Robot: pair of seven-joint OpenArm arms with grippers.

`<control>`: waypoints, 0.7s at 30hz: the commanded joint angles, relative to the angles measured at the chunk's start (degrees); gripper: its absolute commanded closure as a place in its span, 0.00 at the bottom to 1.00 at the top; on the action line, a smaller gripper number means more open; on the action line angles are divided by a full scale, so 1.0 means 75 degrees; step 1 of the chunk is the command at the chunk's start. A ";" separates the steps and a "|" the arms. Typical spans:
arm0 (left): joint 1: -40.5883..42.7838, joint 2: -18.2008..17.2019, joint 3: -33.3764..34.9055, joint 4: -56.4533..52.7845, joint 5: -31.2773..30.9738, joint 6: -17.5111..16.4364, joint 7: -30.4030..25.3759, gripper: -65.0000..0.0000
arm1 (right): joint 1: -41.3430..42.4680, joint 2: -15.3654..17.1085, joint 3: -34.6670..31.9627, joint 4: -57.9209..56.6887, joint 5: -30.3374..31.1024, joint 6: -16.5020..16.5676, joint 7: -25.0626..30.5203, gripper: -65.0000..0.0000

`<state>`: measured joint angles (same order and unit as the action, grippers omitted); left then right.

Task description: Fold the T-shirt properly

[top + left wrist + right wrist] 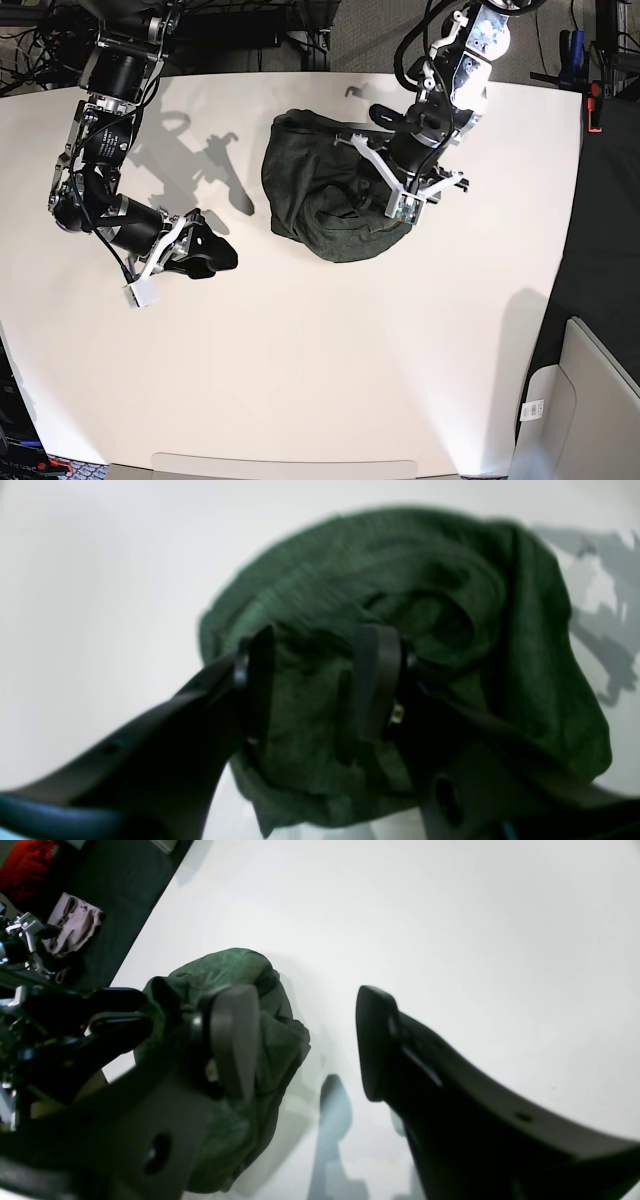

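The dark olive-green T-shirt (pixel 325 205) lies crumpled in a heap on the white table (pixel 300 380), at the centre back. My left gripper (pixel 390 160) is above the heap's right side. In the left wrist view its fingers (pixel 377 675) stand apart with bunched shirt fabric (pixel 425 580) between and below them; this view is blurred. My right gripper (pixel 222 258) is open and empty, well above bare table to the left of the shirt. In the right wrist view its jaws (pixel 305 1045) are spread wide, with the shirt (pixel 275 1040) behind the left finger.
The table's far edge runs behind the shirt, with dark floor and cables beyond it. A pink cloth (pixel 72 925) and a red object (pixel 25 865) lie on the floor. A grey bin (pixel 590 400) stands off the table's right side.
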<state>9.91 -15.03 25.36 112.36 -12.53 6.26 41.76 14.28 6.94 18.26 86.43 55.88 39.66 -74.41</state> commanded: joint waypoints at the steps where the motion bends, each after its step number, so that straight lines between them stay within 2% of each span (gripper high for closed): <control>1: -0.0167 -0.0007 -0.0035 0.0064 0.0048 0.0038 -0.0240 0.60 | 0.0176 0.0053 0.0021 0.0121 0.0221 0.0045 0.0140 0.55; 10: -0.0530 -0.0007 -0.0024 -0.0112 0.0048 0.0027 -0.0240 0.61 | 0.0176 -0.0040 0.0021 0.0121 0.0221 0.0045 0.0140 0.55; 14: -0.0601 -0.0007 0.0129 -0.0381 0.0083 -0.0431 -0.0252 0.61 | 0.0176 -0.0040 0.0021 0.0121 0.0233 0.0045 0.0140 0.55; 19: -0.0601 -0.0007 0.0176 -0.0405 0.0071 -0.0489 -0.0252 0.61 | 0.0176 -0.0040 0.0033 0.0121 0.0245 0.0045 0.0140 0.55; 21: -0.0601 -0.0018 0.0176 -0.0417 0.0071 -0.0642 -0.0240 0.67 | 0.0176 -0.0040 0.0033 0.0121 0.0245 0.0045 0.0140 0.55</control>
<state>6.00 -14.96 26.74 108.25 -12.10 1.69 41.50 14.26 6.31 18.35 86.43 55.90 39.66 -74.39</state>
